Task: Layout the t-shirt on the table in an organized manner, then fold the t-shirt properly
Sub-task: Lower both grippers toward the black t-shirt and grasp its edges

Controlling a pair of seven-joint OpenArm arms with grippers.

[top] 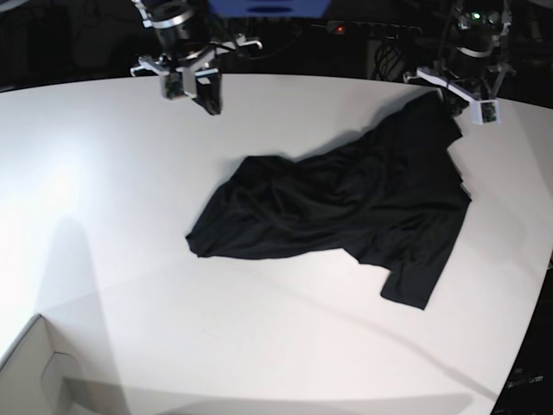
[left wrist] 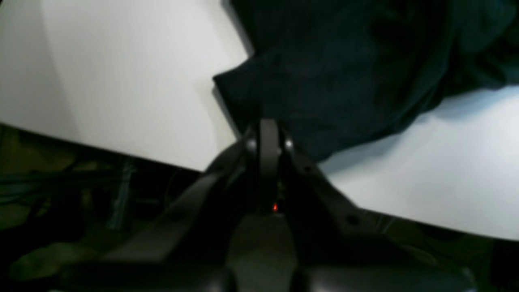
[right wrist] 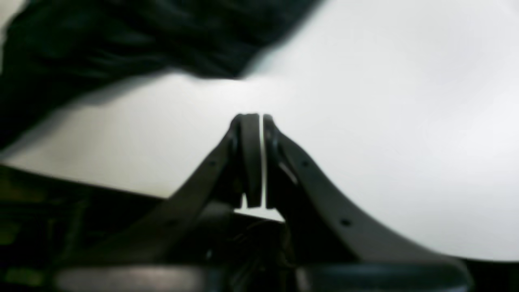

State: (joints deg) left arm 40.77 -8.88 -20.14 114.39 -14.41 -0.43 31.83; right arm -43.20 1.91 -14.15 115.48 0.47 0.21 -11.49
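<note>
The t-shirt [top: 346,207] lies crumpled on the table [top: 104,216], right of centre in the base view, its long axis slanting from a bunched end near the middle of the table up toward the far right edge, with one flap trailing toward the near right edge.

The left pincer [top: 455,105] sits above that far right end: in the left wrist view its jaws are clenched and a corner of black cloth lies well below their tips, so it is holding nothing. That arm reaches down from the far right edge of the table.

The right pincer [top: 210,102] hangs clenched and empty near the far edge, well apart from the shirt; the cloth lies toward the near right of it. In its wrist view the jaws [right wrist: 259,121] stand over bare table with the shirt off to one side.

As I judge it, spreading comes next, and the bunched end is the right arm's to reach.
</note>
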